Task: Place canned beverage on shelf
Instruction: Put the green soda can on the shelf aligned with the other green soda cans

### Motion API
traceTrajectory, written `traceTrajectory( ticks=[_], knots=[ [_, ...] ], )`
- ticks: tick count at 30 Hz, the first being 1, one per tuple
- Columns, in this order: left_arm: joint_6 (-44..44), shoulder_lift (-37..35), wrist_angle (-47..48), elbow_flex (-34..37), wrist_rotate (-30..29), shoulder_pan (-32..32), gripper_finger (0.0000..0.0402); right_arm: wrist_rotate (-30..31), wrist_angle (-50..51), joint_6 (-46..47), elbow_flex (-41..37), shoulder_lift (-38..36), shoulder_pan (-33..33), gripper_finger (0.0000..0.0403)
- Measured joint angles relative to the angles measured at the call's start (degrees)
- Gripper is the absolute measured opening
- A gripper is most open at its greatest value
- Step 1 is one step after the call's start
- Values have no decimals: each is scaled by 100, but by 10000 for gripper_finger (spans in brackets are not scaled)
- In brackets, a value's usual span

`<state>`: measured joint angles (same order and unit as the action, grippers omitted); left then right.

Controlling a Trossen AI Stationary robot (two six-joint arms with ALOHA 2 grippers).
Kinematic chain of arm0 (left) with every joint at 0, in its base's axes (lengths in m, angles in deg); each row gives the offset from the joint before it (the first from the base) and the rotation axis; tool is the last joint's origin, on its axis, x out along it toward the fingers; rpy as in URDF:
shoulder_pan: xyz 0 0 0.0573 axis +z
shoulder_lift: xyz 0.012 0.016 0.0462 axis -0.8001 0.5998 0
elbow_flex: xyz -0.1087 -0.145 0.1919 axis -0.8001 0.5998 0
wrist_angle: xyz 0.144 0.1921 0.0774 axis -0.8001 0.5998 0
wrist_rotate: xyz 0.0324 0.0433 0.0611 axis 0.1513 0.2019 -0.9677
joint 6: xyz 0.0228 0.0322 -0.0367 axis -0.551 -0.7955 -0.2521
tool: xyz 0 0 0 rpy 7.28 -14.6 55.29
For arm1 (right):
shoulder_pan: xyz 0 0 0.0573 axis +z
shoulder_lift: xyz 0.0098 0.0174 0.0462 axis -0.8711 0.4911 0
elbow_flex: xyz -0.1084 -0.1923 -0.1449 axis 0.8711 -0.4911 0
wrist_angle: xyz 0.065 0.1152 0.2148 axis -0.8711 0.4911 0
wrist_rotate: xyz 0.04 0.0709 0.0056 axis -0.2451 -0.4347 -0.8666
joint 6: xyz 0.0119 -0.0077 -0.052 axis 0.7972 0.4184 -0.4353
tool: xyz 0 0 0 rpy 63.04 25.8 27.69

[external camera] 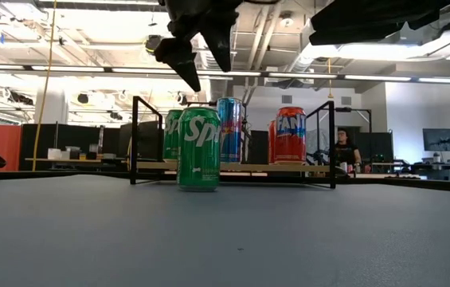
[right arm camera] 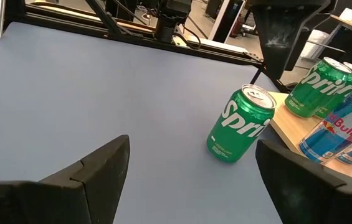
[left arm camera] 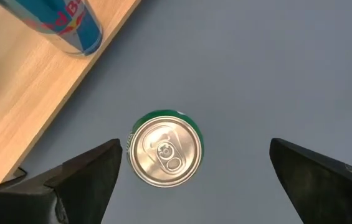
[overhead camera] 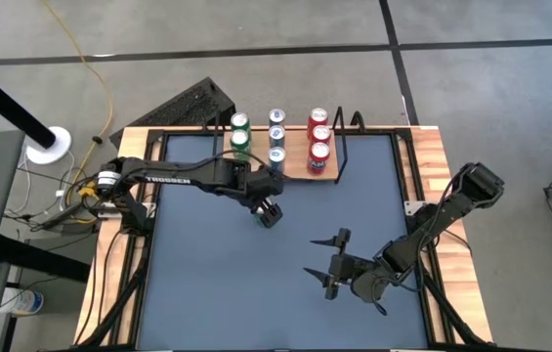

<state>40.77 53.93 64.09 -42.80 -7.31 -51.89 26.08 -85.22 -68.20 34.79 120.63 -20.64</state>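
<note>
A green Sprite can (external camera: pixel 198 149) stands upright on the dark table top, just in front of the shelf (external camera: pixel 288 167). My left gripper (external camera: pixel 207 68) hangs open above the can (left arm camera: pixel 165 148), its fingers spread wider than the can and clear of it. In the high view my left gripper (overhead camera: pixel 269 213) covers this can. The shelf (overhead camera: pixel 298 147) bears two green cans (overhead camera: pixel 240 131), three blue cans (overhead camera: pixel 276 135) and three red cans (overhead camera: pixel 319 134), all upright. My right gripper (overhead camera: pixel 310 256) waits open at the table's right, pointing at the can (right arm camera: pixel 241 124).
The shelf's black wire end frames (external camera: pixel 146 139) rise on both sides of its board. A black grid-like rack (overhead camera: pixel 192 103) lies beyond the table's far left corner. Bare grey table top (overhead camera: pixel 227 284) stretches toward the near edge. A person (external camera: pixel 342 147) sits in the room behind.
</note>
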Motion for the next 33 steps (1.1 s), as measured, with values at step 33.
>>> traceTrajectory(
  ticks=[33],
  knots=[
    [-111,1016,343,0,-133,136,381,-22,36,4,-2,4,2,344]
  ],
)
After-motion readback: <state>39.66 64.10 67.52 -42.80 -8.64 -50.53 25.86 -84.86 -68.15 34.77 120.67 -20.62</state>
